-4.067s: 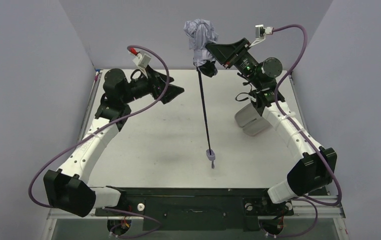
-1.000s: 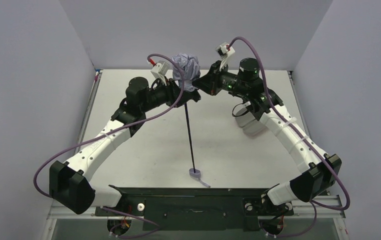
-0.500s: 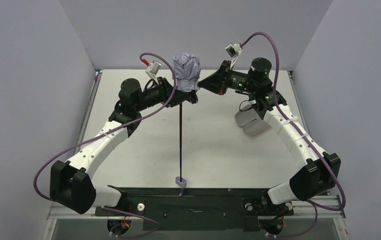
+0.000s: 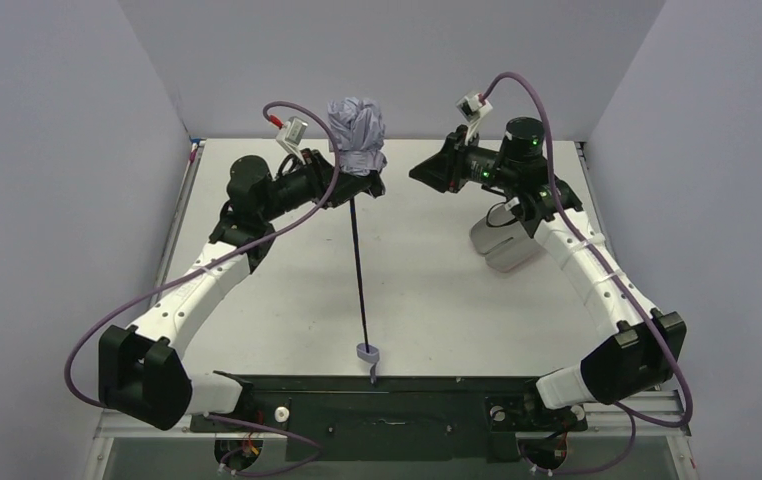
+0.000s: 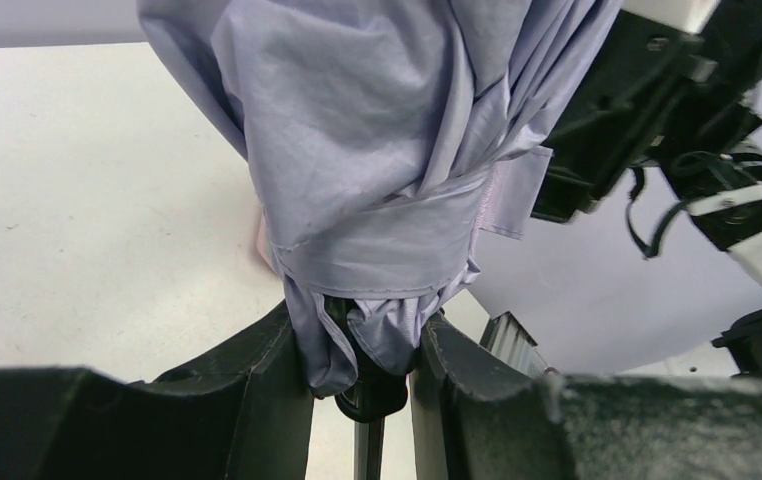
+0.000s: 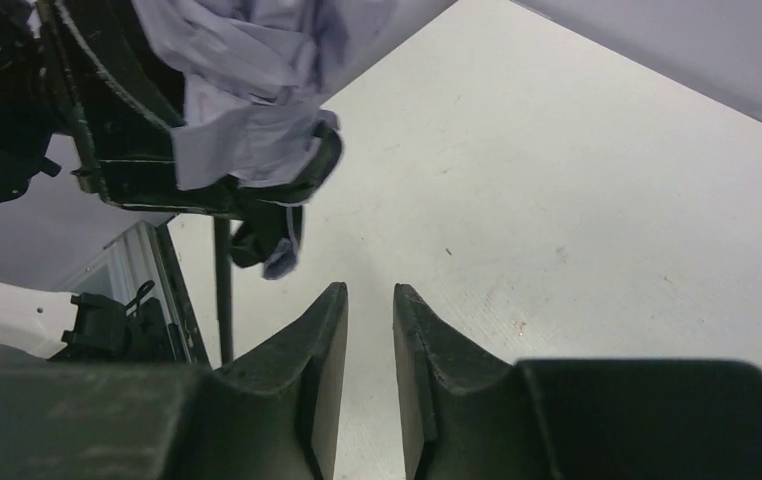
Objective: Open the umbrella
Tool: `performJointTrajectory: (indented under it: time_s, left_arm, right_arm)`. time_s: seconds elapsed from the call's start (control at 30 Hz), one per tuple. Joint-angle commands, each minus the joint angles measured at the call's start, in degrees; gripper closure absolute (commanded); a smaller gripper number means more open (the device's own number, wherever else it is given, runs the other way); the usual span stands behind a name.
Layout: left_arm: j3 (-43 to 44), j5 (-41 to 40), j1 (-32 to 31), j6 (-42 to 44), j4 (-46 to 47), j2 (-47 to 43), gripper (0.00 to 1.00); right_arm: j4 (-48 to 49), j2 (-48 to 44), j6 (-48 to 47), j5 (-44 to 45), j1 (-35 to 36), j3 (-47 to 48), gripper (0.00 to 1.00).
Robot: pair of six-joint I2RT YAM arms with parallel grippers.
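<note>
The umbrella hangs above the table with its lavender canopy (image 4: 357,133) still bundled and its thin black shaft (image 4: 360,270) pointing down to the small handle (image 4: 367,352) near the front edge. My left gripper (image 4: 365,182) is shut on the base of the canopy; in the left wrist view the fabric (image 5: 387,150) and black hub are pinched between both fingers (image 5: 275,375). My right gripper (image 4: 418,172) hovers to the right of the canopy, apart from it, jaws slightly open and empty (image 6: 369,298). In the right wrist view the canopy (image 6: 247,90) shows at upper left.
A pale oblong fabric sleeve (image 4: 502,240) lies on the white table (image 4: 287,280) under the right forearm. Grey walls close in the back and both sides. A black rail (image 4: 377,395) with the arm bases runs along the near edge.
My right gripper has let go of the canopy, opened a little and drawn back to the right. The left arm has carried the umbrella slightly left, and the handle has swung near the front edge.
</note>
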Motion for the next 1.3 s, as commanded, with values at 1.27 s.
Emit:
performJointTrajectory:
  time_s: [1.27]
  left_arm:
    - [5.9, -4.54, -8.61, 13.0, -3.39, -2.57, 1.0]
  right_arm:
    - [-4.44, -3.17, 1.62, 12.5, 9.29, 2.88, 0.58]
